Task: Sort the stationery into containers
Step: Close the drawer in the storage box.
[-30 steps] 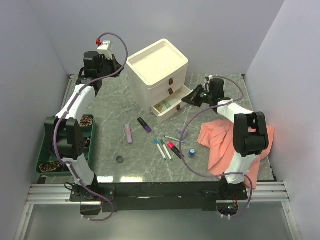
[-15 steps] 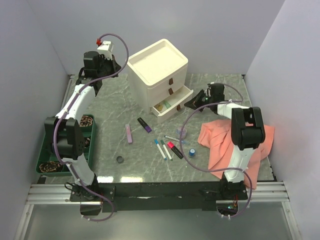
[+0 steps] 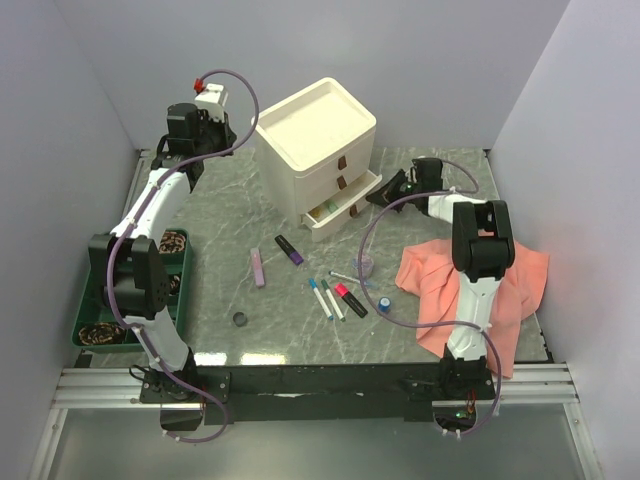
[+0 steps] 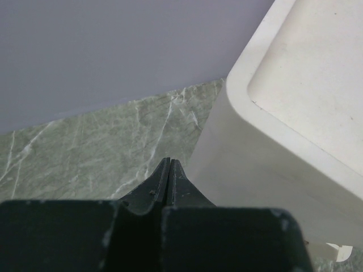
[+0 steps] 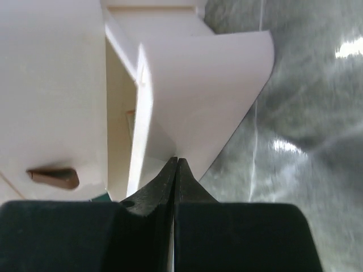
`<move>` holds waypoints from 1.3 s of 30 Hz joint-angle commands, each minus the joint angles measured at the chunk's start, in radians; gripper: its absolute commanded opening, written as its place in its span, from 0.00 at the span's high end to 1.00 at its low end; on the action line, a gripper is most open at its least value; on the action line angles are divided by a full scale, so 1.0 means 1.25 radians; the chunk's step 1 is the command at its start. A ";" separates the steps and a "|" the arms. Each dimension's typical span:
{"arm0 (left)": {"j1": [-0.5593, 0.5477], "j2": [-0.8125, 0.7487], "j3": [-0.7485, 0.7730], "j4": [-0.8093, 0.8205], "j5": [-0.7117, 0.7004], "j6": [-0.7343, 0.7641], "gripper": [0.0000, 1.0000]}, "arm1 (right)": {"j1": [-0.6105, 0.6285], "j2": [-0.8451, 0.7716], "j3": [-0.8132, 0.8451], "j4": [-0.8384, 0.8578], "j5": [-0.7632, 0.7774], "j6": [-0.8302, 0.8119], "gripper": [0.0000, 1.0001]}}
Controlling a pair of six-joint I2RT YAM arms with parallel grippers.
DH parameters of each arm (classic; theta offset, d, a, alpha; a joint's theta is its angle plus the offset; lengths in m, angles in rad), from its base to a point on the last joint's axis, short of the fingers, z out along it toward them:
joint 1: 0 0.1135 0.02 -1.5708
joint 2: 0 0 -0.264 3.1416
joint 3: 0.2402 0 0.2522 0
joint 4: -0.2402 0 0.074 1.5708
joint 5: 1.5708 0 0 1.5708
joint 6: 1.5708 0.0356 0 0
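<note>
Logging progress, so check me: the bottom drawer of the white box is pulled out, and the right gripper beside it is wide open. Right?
Not quite. The right gripper is shut, fingertips pressed together, as the right wrist view shows. The bottom drawer of the white box is indeed pulled out, with the gripper beside it.

Left arm (image 3: pixel 150 205) stands raised at the back, left gripper (image 4: pixel 170 165) pinched closed; right arm (image 3: pixel 470 235) extends forward and leftward, right gripper (image 5: pixel 177 163) likewise closed.

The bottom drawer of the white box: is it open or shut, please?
Partly open: the bottom drawer juts out from the drawer box, with items visible inside.
</note>
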 commanded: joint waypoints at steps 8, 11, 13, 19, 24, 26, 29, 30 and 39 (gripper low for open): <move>-0.013 -0.008 0.016 0.013 -0.032 0.053 0.99 | 0.063 0.069 0.089 0.049 0.005 0.061 1.00; -0.018 0.001 0.022 0.016 -0.032 0.053 0.99 | 0.074 0.072 0.097 0.049 0.008 0.069 1.00; -0.023 0.007 0.026 0.018 -0.021 0.054 0.99 | 0.085 0.078 0.108 0.046 0.009 0.073 1.00; -0.033 0.017 0.032 0.018 -0.015 0.050 0.99 | 0.098 0.083 0.123 0.057 0.015 0.085 1.00; -0.034 0.014 0.028 0.015 -0.015 0.050 0.99 | 0.099 0.082 0.111 0.070 0.020 0.088 1.00; -0.034 0.011 0.024 0.014 -0.020 0.049 0.99 | 0.100 0.080 0.102 0.078 0.020 0.090 1.00; -0.034 0.002 0.016 0.011 -0.022 0.055 0.99 | 0.105 0.078 0.096 0.095 0.020 0.096 1.00; -0.034 -0.001 0.014 0.010 -0.026 0.054 0.99 | 0.106 0.078 0.099 0.099 0.023 0.099 1.00; -0.034 -0.033 -0.022 0.009 -0.039 0.059 0.99 | 0.115 0.066 0.097 0.088 0.023 0.093 1.00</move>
